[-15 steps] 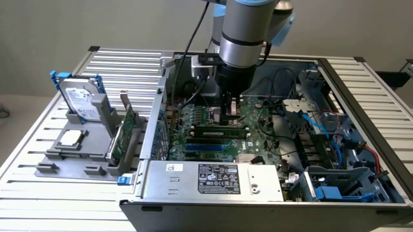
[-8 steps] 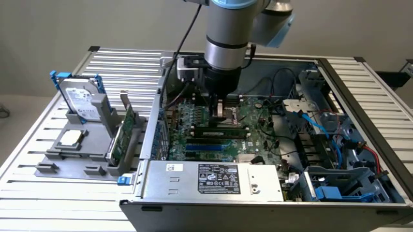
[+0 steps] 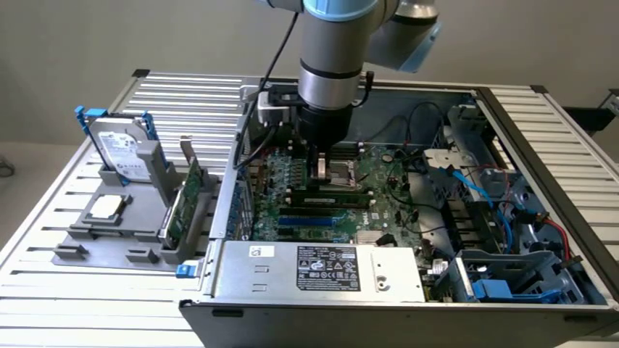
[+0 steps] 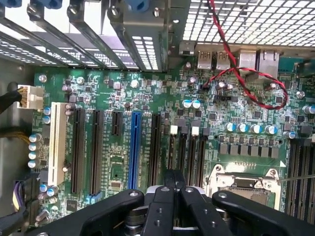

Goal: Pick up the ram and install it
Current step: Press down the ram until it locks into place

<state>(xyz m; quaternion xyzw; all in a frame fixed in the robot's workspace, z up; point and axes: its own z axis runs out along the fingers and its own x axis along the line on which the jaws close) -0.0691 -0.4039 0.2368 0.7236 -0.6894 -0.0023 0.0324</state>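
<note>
The ram [image 3: 332, 196], a long narrow green stick with dark chips, appears to stand in a memory slot on the motherboard [image 3: 387, 181] inside the open computer case. My gripper [image 3: 323, 168] hangs just behind it, low over the processor socket [image 3: 341, 172]. The wrist view has the black fingers [image 4: 166, 189] pressed together, with nothing between them, above the socket [image 4: 241, 184] and the expansion slots [image 4: 134, 147]. The gripper is shut and apart from the ram.
A grey holder [image 3: 106, 239] on the slatted table holds a hard drive [image 3: 124, 156], a square silver chip [image 3: 106, 206] and a wide green card [image 3: 184, 206]. The case has a power supply [image 3: 320, 272] in front, with drive cages and cables [image 3: 503, 217] at the exterior view's right.
</note>
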